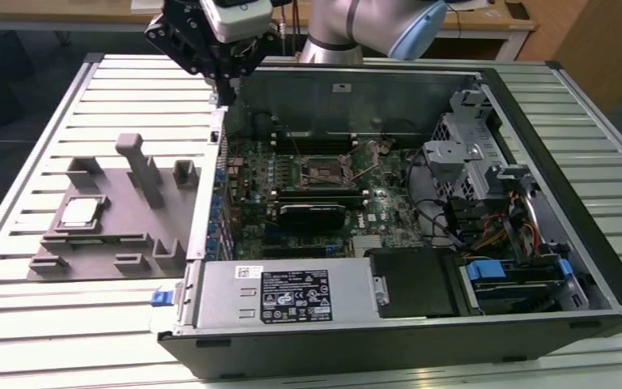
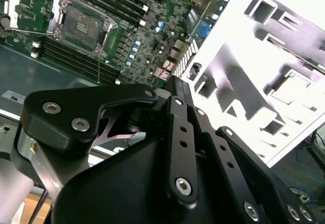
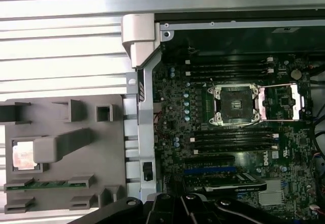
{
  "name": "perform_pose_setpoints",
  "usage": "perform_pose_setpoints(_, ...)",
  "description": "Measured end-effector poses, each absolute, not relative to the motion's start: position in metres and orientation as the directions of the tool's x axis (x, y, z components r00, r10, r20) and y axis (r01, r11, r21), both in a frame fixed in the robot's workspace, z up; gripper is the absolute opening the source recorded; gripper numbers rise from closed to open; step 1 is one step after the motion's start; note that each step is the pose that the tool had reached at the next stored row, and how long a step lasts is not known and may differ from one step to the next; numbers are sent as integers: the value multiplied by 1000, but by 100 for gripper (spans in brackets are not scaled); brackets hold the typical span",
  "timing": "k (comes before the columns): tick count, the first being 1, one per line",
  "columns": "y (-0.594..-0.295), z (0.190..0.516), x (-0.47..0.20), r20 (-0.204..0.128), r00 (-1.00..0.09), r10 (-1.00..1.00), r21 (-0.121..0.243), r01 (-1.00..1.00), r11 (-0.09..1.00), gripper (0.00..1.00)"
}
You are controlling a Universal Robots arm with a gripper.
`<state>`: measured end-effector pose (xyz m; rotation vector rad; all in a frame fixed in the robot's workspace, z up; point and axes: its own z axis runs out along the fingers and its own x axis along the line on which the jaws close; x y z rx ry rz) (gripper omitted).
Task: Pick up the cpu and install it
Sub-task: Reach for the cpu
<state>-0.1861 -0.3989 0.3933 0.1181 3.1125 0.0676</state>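
Over the rear corner of the open black computer case (image 1: pixel 398 89), in the exterior view, the black linkage gripper (image 1: pixel 224 79) hangs high with its fingers drawn together, or so they look, and nothing between them. The small flat square cpu with a silver metal top (image 1: pixel 81 212) lies in the grey plastic fixture tray (image 1: pixel 127 219) on the slatted metal table (image 1: pixel 74 324). That puts it off toward the exterior view's left of the gripper and nearer the camera, well apart from it. The black square socket with its metal frame (image 1: pixel 325 172) sits inside the case on the other side, and it is empty.

Now the first wrist view: the cpu (image 3: pixel 21 155) lies flat, metal top up, its edges square to the tray (image 3: pixel 101 163). A grey post (image 3: pixel 63 145) crosses in front of one corner. Being square, it has no long axis to speak of. The socket (image 3: pixel 235 103) stands open.

Second wrist view: the gripper's bars run close and parallel above the green motherboard (image 2: pixel 152 31), and the socket (image 2: pixel 80 27) is bare beyond.
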Motion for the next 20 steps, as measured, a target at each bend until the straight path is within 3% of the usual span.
perform_pose_setpoints(20, -399, 393, -220, -25, -997, 76, 44, 75, 996, 11)
